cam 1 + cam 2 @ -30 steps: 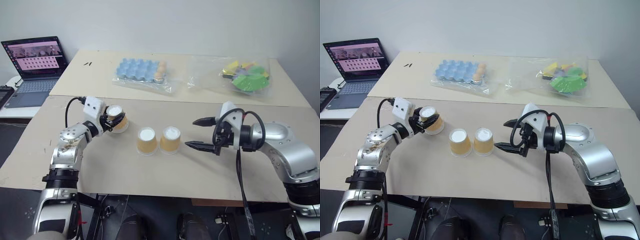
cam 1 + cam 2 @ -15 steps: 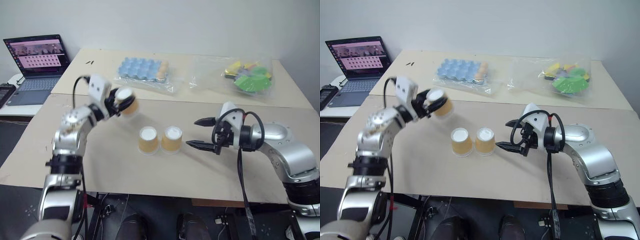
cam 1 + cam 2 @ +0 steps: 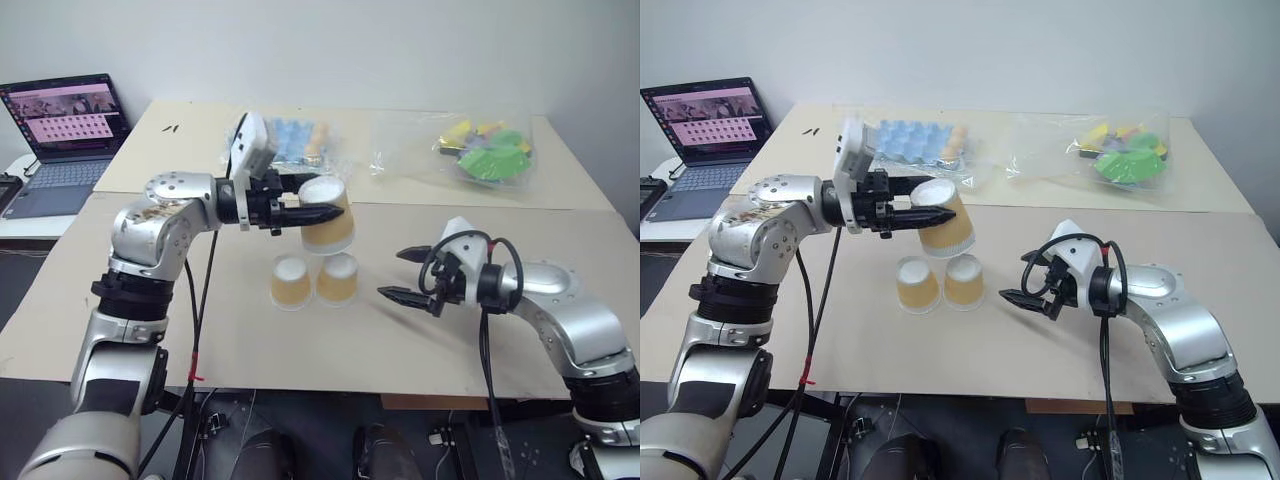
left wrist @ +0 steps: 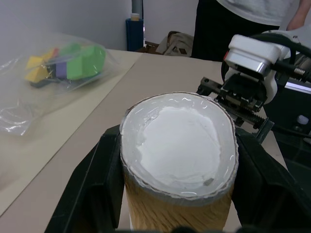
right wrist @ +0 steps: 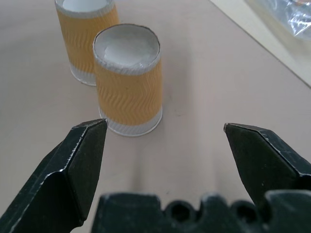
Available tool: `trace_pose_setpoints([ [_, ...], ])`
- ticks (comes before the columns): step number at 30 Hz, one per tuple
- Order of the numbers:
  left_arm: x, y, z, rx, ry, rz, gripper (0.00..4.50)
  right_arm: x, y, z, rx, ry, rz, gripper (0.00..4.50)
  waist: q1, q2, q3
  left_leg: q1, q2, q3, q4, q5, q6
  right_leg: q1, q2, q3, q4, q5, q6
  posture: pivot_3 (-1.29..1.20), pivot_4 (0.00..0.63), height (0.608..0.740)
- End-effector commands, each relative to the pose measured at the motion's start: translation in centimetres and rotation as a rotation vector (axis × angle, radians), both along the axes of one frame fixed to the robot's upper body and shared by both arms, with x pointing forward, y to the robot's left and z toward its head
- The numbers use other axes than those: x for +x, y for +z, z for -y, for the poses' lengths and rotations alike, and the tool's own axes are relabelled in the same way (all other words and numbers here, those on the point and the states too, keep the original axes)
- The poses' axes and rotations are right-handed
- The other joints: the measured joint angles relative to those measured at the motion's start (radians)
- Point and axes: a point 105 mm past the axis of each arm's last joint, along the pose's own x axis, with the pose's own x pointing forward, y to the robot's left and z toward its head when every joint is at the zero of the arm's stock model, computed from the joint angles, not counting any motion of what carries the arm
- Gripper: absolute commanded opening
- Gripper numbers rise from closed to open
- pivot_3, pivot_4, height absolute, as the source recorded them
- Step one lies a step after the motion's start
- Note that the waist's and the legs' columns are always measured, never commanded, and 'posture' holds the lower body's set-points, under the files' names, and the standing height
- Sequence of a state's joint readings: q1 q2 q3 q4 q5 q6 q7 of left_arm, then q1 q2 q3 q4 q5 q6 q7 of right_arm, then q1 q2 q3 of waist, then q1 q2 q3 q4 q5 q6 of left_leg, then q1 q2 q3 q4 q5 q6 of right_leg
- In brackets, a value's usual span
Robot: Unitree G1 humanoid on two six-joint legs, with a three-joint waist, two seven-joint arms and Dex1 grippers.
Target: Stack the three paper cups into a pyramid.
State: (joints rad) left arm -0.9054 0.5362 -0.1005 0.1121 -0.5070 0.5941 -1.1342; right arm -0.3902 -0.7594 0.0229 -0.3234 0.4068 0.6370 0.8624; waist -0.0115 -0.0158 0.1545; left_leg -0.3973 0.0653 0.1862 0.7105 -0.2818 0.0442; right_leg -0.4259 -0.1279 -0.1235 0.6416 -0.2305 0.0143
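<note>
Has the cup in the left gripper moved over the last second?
Yes. The held cup rose off the table and travelled right, now above the two standing cups.

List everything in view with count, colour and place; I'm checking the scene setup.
cups: three, tan with white bases; two upside down side by side on the near table, one held above them.
tray: one, blue, in clear plastic, far table.
bag of blocks: one, clear, green and yellow pieces, far table right.
laptop: one, grey, screen lit, side table at left.
tables: two, beige.
person: one, light top and black trousers, standing in the background.
left pincer: black, shut on the raised cup.
right pincer: black, open, right of the two cups.
</note>
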Motion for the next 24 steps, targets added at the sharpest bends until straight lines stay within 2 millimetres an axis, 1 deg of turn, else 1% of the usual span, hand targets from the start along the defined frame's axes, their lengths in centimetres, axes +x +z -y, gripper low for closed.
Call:
trace_pose_setpoints([
  [1,-0.4,1.0,0.4,0.01,-0.033,0.063,2.41,-0.3,1.5,0.2,0.005,-0.006,0.065,4.5,0.0,0.0,0.0,0.0,0.0,0.0,0.0,0.0,0.0,0.0,0.0,0.0,0.0,0.0,0.0,0.0,0.15,0.735],
  [4,-0.4,0.7,0.4,0.013,-0.037,0.057,2.41,-0.4,1.4,0.3,0.005,-0.008,0.064,4.5,0.0,0.0,0.0,0.0,0.0,0.0,0.0,0.0,0.0,0.0,0.0,0.0,0.0,0.0,0.0,0.0,0.15,0.735],
  [12,-0.5,-1.3,0.4,0.071,-0.036,0.037,2.41,-0.4,1.6,0.4,0.009,-0.015,0.062,4.5,0.0,0.0,0.0,-0.001,0.0,-0.001,0.001,0.0,0.0,0.0,0.0,0.0,0.0,0.0,0.0,0.0,0.15,0.735],
  [24,-0.3,-2.2,0.2,0.106,-0.021,0.047,2.41,-0.4,1.7,0.3,0.014,-0.006,0.059,4.5,0.001,0.0,0.0,-0.001,0.0,-0.001,0.001,0.0,0.001,0.0,0.0,0.0,0.0,0.0,0.0,0.0,0.15,0.735],
])
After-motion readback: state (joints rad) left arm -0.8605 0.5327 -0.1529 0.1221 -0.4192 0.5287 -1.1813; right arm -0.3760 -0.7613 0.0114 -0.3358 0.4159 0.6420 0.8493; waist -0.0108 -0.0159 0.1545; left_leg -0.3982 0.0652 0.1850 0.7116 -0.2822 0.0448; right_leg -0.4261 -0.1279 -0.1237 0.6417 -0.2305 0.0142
